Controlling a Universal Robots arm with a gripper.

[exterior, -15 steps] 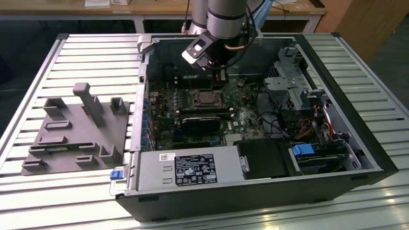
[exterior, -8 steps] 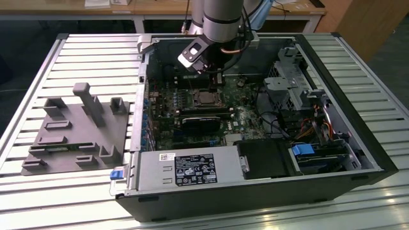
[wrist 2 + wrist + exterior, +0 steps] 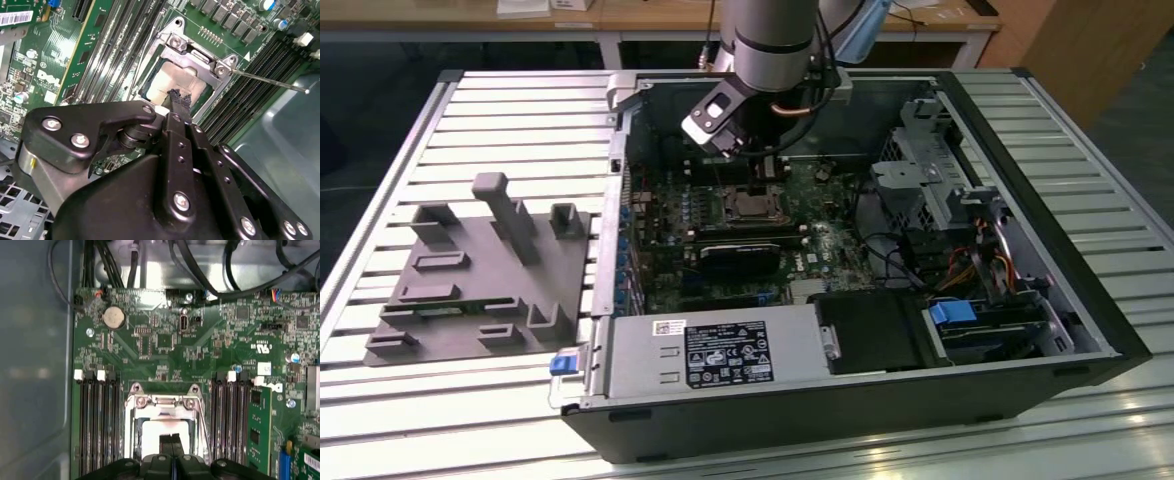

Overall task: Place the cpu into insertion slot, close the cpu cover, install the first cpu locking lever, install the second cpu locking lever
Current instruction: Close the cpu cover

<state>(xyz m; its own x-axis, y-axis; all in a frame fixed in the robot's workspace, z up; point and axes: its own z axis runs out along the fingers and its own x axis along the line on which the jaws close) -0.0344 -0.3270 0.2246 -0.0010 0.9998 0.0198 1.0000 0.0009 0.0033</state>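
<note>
- The open computer case (image 3: 1101, 330) lies on a ribbed metal table (image 3: 520, 110). The arm (image 3: 767, 40) reaches in over the case's far wall, with cables and a drive cage crowding the side at the exterior view's right.
- The insertion slot (image 3: 137, 432) is hemmed in by long black memory slots (image 3: 97, 425) on both flanks.
- The cpu (image 3: 167, 82), dull silver and flat, sits in the slot. The cpu cover (image 3: 197, 59), a bright steel frame, lies down around it.
- A thin steel lever (image 3: 270, 82) juts free over one bank of memory slots.
- The gripper (image 3: 178, 97) has its black fingers pinched together, holding nothing. The tips are right over the cpu's top; I can't tell if they touch.
- A round coin cell (image 3: 113, 317) shines near the green board's edge.
- A black printed sticker (image 3: 727, 355) is on the grey power supply at the case's near wall.
- A grey moulded fixture (image 3: 480, 265) rests near the table's edge, at the exterior view's left.
</note>
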